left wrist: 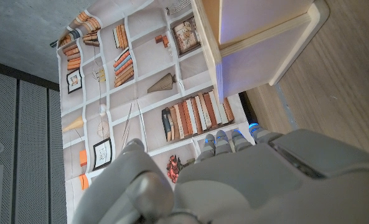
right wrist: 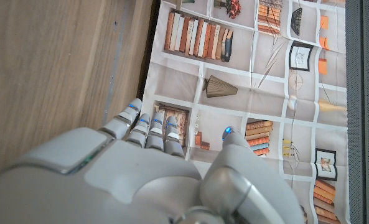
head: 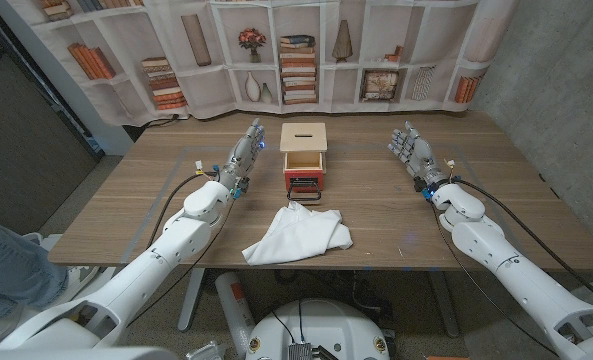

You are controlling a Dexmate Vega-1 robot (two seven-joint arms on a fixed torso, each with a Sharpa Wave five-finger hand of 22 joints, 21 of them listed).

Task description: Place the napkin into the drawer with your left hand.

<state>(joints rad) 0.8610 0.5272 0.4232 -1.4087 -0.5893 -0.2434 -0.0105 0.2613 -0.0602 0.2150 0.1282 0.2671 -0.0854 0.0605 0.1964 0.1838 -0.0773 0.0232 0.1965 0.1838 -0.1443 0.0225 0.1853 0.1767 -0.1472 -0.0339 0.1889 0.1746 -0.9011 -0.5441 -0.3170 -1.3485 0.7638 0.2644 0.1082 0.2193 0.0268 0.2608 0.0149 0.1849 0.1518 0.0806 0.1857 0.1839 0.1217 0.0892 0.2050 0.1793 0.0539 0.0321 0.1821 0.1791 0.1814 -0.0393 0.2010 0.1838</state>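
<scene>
Both hands — left hand (head: 246, 150), right hand (head: 410, 150) — are waiting empty with fingers apart, flanking the open drawer (head: 303, 163), leaving the napkin (head: 298, 234) lying free on the counter (head: 496, 200).

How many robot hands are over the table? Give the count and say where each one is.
2. The left hand is just left of the small wooden drawer box, holding nothing. The right hand is further off on the box's right side, also holding nothing. The napkin lies untouched near the front edge.

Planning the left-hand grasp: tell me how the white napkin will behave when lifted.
The napkin lies rumpled with soft folds, so it will likely drape limply. It looks thin, probably light. Loose corners may trail past the drawer.
</scene>
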